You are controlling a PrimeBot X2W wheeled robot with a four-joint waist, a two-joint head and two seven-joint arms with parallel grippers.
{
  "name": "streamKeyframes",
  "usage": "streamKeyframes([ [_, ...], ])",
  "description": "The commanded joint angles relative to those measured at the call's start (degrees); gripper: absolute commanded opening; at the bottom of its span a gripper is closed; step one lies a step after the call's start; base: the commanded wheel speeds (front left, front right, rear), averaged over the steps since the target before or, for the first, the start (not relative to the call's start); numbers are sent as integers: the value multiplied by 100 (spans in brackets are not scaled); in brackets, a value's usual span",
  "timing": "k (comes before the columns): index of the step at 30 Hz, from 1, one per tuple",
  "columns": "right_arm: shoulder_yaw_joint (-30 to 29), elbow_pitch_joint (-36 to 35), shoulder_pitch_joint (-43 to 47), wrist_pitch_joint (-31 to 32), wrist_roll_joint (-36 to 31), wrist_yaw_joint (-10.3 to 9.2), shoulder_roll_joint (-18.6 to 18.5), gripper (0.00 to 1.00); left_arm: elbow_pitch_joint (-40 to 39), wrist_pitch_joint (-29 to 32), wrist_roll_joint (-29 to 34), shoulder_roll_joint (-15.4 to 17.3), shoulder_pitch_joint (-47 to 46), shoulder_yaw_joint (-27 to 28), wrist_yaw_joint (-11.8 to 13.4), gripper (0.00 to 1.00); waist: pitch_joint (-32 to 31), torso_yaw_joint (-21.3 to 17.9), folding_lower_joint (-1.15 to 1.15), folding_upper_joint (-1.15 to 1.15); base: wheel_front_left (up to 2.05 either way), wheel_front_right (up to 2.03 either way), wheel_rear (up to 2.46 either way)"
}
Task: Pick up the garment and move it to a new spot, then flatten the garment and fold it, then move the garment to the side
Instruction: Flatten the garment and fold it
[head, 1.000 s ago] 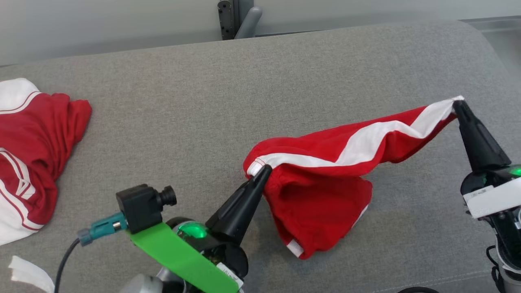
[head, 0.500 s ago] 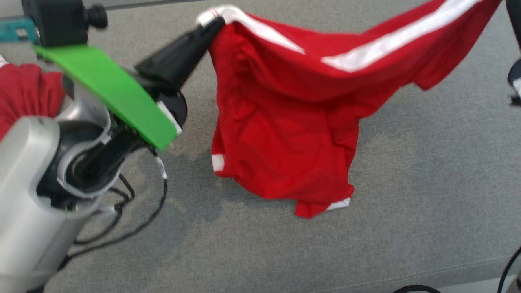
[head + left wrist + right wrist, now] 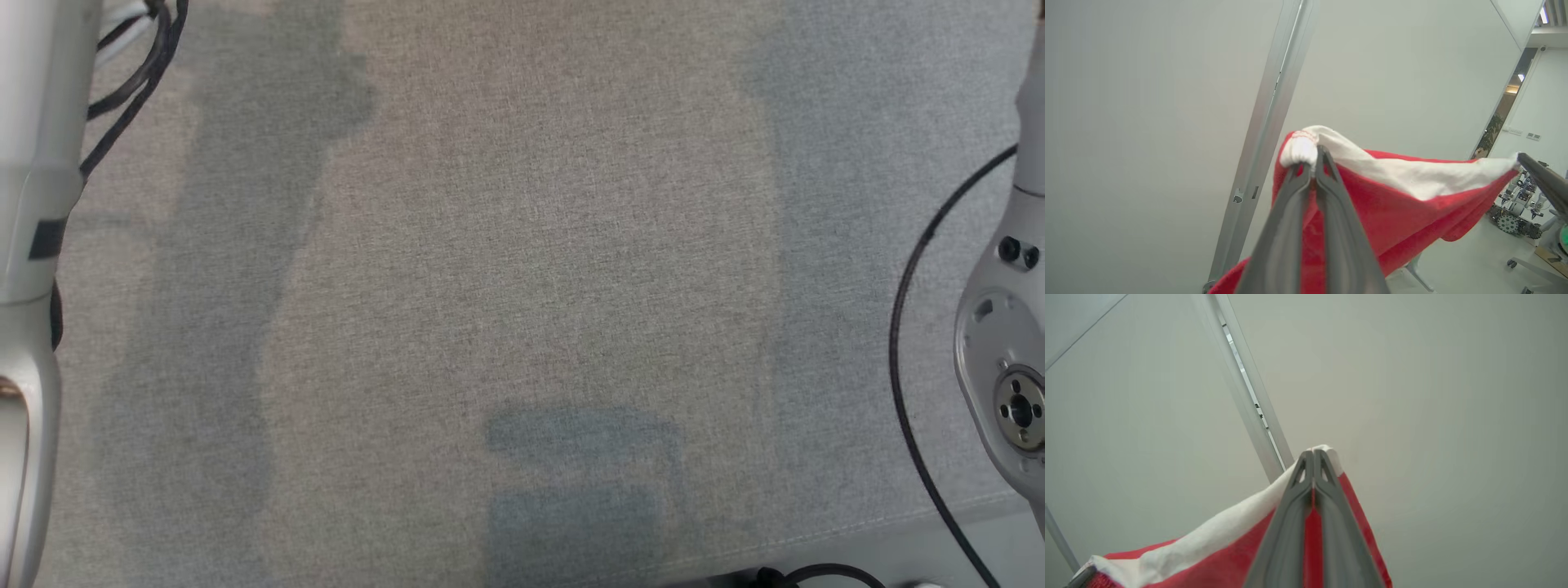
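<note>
One red garment [image 3: 1396,212], white-banded, hanging stretched in mid-air, two claws pinching its white corners, left claw [image 3: 1314,159] and right claw [image 3: 1313,457] both clamping cloth.

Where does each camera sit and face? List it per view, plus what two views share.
Head view: on the head, facing down at grey upholstery; pale left arm and right arm at the edges.
Left wrist view: on that wrist, facing a pale wall; left gripper shut on the red garment.
Right wrist view: on that wrist, facing the wall likewise; right gripper shut on the garment.
Shared: both wrist views show the garment and a metal rail.
</note>
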Motion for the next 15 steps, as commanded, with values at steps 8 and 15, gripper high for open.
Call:
streamKeyframes([
  [8, 1089, -178, 1494, -463, 1202, 2, -285, 0, 734, -744, -237, -199, 871, -280, -588, 0, 42, -125, -3, -1, 0, 0, 0],
  [15, 1986, -1412, 4829, -681, 2461, 2, -1321, 0, -798, -966, -718, 734, 3905, -1140, -610, 0, -455, -130, -3, -1, 0, 0, 0],
])
